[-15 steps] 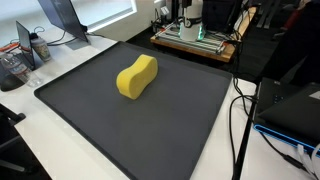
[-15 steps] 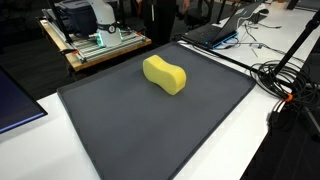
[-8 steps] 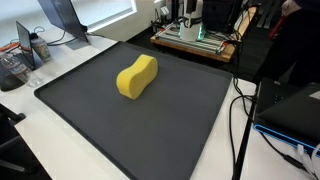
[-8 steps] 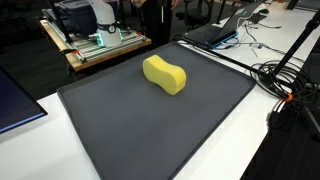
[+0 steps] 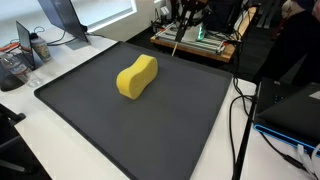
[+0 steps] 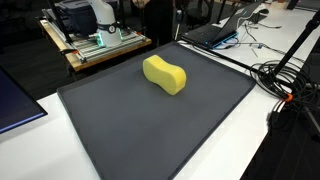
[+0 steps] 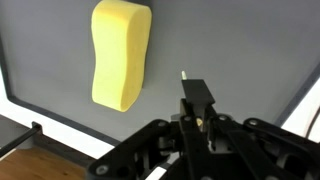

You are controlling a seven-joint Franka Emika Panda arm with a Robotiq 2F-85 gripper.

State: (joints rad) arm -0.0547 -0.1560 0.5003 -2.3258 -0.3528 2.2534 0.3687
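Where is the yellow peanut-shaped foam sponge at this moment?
The yellow peanut-shaped foam sponge lies on the dark grey mat, in its far half in both exterior views. In the wrist view it sits upper left of the gripper, untouched.

wrist view: the claw [image 7: 197, 96] is pinched on a thin pale stick [image 7: 183, 74], but only the tip peeks out past the fingers, way too small to say what it is. The claw's body hides the near part of the black mat [image 7: 240, 40], which also runs off the top edge. In an exterior view the stick [image 5: 178, 42] is just a faint line, and the arm above it is cut off by the top edge
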